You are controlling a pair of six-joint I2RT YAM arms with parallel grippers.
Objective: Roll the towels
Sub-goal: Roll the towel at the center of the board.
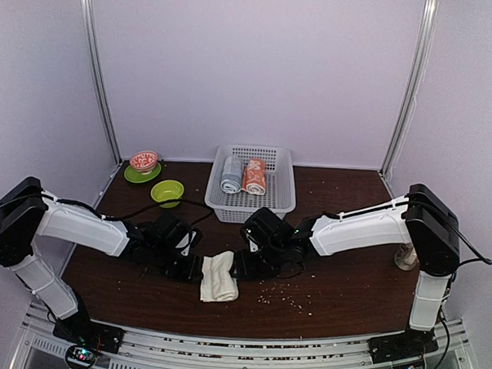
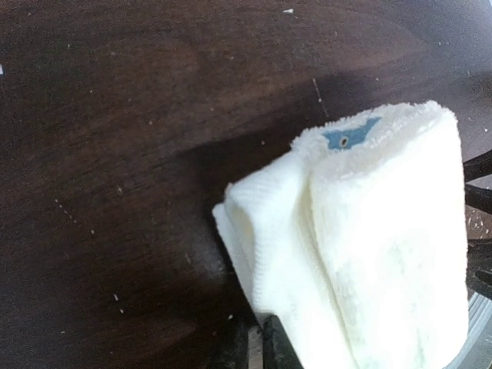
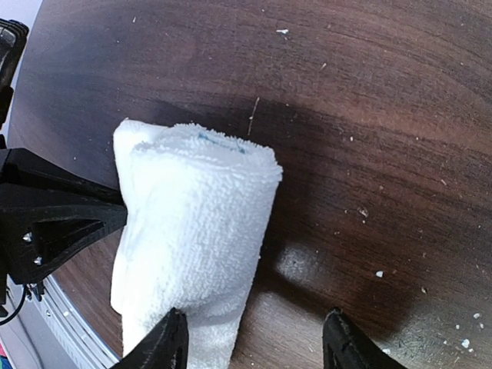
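Observation:
The cream-white towel (image 1: pixel 219 277) lies rolled on the dark table, near the front middle. My left gripper (image 1: pixel 195 268) is at its left side; in the left wrist view the jaws (image 2: pixel 273 350) stand close together at the towel's lower left edge. My right gripper (image 1: pixel 241 264) is at its right side and open (image 3: pixel 256 346); its left finger (image 3: pixel 161 346) touches the roll (image 3: pixel 192 231). The salmon-orange towel (image 1: pixel 254 177) sits rolled in the white basket (image 1: pixel 279 204).
A grey-blue rolled towel (image 1: pixel 231 174) lies beside the orange one in the basket. A green bowl (image 1: pixel 167 192) and a green plate with a red-white bowl (image 1: pixel 143 165) stand at the back left. Crumbs (image 1: pixel 286 292) dot the table.

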